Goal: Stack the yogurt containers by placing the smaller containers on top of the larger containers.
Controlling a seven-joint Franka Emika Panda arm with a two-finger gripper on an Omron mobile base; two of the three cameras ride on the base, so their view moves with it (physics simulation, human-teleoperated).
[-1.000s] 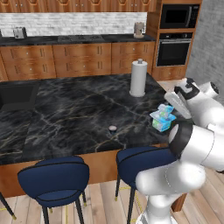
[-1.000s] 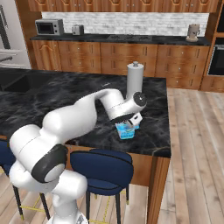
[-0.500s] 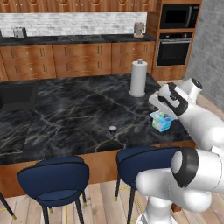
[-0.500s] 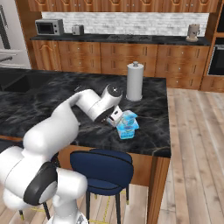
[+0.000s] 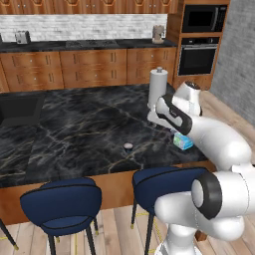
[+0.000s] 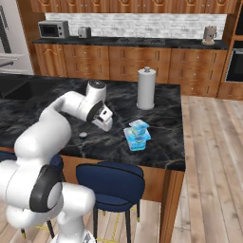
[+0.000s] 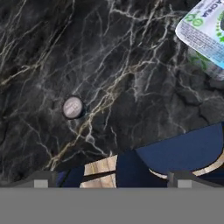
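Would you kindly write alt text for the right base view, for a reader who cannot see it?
A white robot arm reaches over a black marble island counter, its open gripper hanging between a tiny round dark cup with a pale top and a small light-blue-and-white pack stacked on a wider teal-blue pack. A tall white paper-towel roll stands behind them.

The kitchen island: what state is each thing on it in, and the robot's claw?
Small light-blue pack: stacked on the bigger pack.
Bigger teal pack: on the counter, carrying the small one.
Tiny cup: upright, alone on the counter.
Paper-towel roll: standing upright.
Claw: open, empty.
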